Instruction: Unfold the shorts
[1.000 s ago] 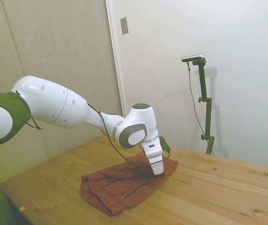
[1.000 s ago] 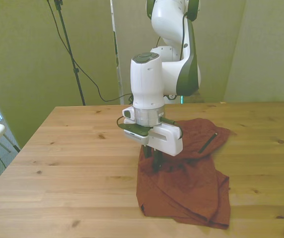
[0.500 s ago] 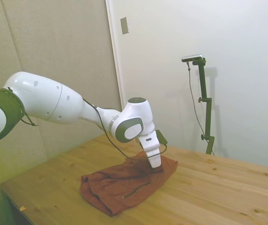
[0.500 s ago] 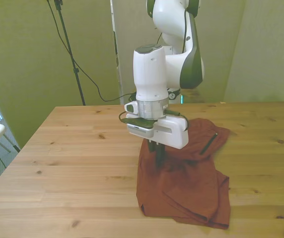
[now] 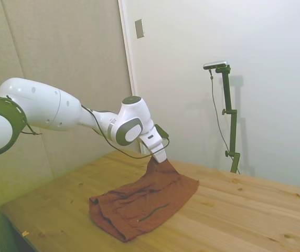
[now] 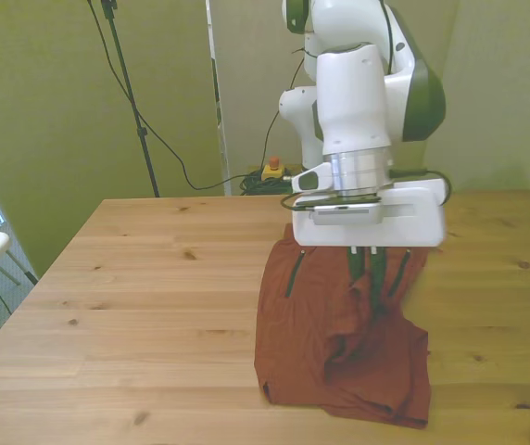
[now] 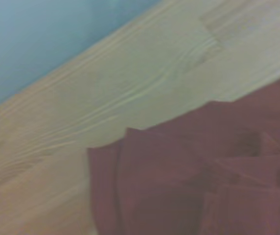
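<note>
**Tool pinches a raised peak of the shorts above the wooden surface**

Starting at the left of your side view, the white arm (image 5: 45, 107) reaches in over the surface (image 5: 244, 220) and bends down at the wrist. The tool (image 5: 162, 160) sits at the top of a small tent of rust-brown cloth: its fingers are closed together on a pinch of the shorts (image 5: 139, 202), and that pinched part is lifted clear of the wood. From the peak the cloth slopes down and spreads out; the rest of the shorts lies crumpled on the surface, mostly to the picture's left of and below the tool, with a dark seam or zip line running across the near fold.

In your front view, the surface (image 6: 135, 306) is bare wood on the left. Moving right, you reach the shorts (image 6: 302, 343), a tall bunched mass with its lower edge near the surface's near edge. A dark line shows on the cloth's left part. Further right, the tool (image 6: 369, 273) hangs down at a tilt under its broad white body; the two dark fingers stand close together with cloth gathered between them. Right of the fingers another dark line slants across the cloth.

Your wrist view is blurred. It shows pale wood grain of the surface (image 7: 130, 93) and, beside it, folded rust-brown cloth of the shorts (image 7: 189, 181) with several overlapping creases; you cannot tell finer detail there
</note>
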Tool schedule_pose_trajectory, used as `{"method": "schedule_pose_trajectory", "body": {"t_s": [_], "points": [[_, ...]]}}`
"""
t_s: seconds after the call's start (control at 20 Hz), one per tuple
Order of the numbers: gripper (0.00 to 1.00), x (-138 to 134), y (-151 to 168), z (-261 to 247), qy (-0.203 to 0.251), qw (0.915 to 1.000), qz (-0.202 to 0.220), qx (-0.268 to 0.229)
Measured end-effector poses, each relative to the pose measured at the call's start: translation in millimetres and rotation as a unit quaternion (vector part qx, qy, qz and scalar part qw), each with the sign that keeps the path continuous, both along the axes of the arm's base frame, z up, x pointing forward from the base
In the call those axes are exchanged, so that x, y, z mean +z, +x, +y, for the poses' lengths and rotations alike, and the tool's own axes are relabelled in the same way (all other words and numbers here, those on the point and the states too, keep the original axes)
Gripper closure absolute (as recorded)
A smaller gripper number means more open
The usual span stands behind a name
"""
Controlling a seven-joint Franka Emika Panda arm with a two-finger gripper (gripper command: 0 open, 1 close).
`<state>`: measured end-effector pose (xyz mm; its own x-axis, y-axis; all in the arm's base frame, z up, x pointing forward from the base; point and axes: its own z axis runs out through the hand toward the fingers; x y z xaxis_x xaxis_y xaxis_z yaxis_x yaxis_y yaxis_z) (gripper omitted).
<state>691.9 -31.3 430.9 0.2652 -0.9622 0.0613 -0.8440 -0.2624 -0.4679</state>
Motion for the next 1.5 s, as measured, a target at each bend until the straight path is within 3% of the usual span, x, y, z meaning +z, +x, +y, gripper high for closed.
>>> {"method": "schedule_pose_trajectory", "body": {"t_s": [0.3,0.5,1.05,1.1,1.3,1.5], "points": [[1.0,-5,33,78,-0.01,0.9979,-0.028,0.058],[1.0,-3,38,126,-0.014,0.9953,-0.037,0.088],[1.0,-14,56,201,-0.019,0.9891,-0.047,0.138],[0.0,-17,59,207,-0.02,0.9885,-0.047,0.142],[0.0,-37,61,228,-0.018,0.9867,-0.035,0.158],[0.0,-39,59,237,-0.018,0.9858,-0.035,0.164]]}}
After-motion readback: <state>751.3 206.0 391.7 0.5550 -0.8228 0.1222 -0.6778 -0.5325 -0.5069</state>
